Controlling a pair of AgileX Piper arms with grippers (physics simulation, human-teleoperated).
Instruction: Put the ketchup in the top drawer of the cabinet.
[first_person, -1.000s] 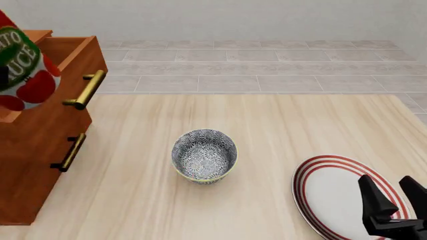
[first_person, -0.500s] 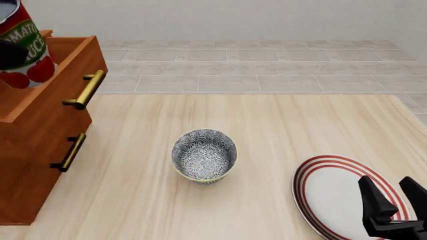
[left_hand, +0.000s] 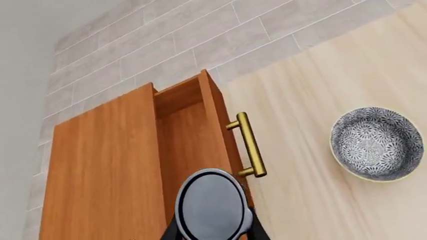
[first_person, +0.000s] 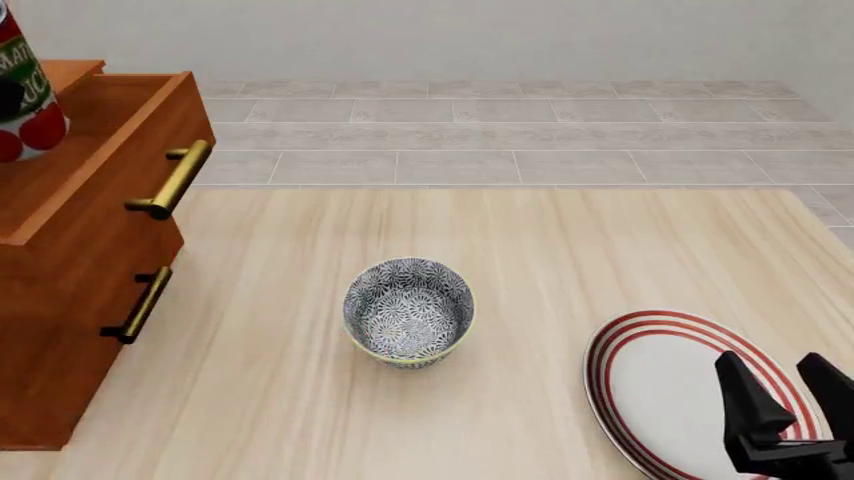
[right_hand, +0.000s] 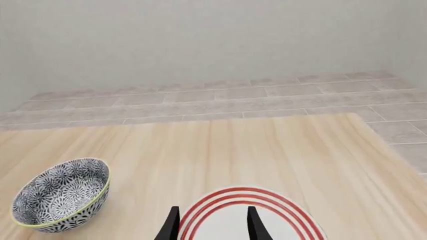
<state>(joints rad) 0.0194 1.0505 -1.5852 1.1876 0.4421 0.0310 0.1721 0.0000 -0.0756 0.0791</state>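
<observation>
Left claw (left_hand: 215, 231) grips the ketchup can (left_hand: 213, 210) from either side, its dark fingers just showing at the can's flanks in the left wrist view, with the can's round grey end facing the camera. Over the last second the can has slid leftward in the front view, from hanging large over the top drawer (first_person: 100, 140) to showing only as a red sliver (first_person: 20, 85) at the frame's edge, above the rear of the drawer. That drawer stands pulled out of the cabinet (first_person: 67, 330), its brass handle (first_person: 171, 178) towards the table, and in the left wrist view its open cavity lies beyond the can. My reading is that the carry is nearly done and lowering and release remain. Right of the cabinet sits the patterned bowl (first_person: 408, 311), and farther right the red-ringed plate (first_person: 667, 385), over which the right claw (first_person: 787, 405) hangs with fingers spread and nothing between them, unmoved.
</observation>
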